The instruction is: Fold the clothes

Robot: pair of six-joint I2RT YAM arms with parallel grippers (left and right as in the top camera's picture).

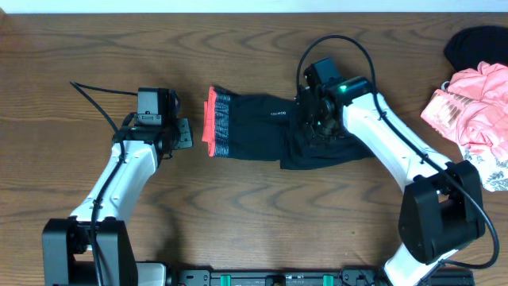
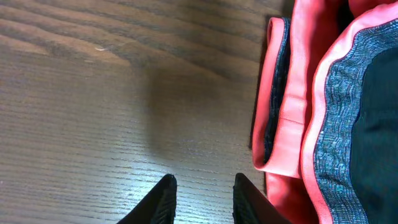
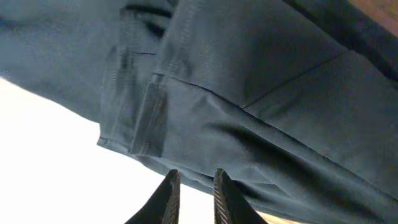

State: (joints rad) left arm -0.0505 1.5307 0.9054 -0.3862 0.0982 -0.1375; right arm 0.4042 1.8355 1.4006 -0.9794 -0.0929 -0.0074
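You see black leggings (image 1: pixel 262 131) with a grey-speckled waistband (image 1: pixel 221 123) edged coral-red, a dark brown wood-grain table (image 1: pixel 238 214), a pink garment (image 1: pixel 468 111) and a white cloth (image 1: pixel 496 171) with dark floral print.

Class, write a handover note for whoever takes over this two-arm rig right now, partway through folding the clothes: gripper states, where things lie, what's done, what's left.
Left gripper: open, empty, low over the wooden table beside the coral-red waistband.
Right gripper: fingers nearly together above the long black stretchy leggings; grip unclear.
Leggings: mid-table, waistband towards the left arm, doubled into a short bundle.
Done: legs apparently folded over once.
Left: flatten the rumpled end under the right gripper, then finish folding.
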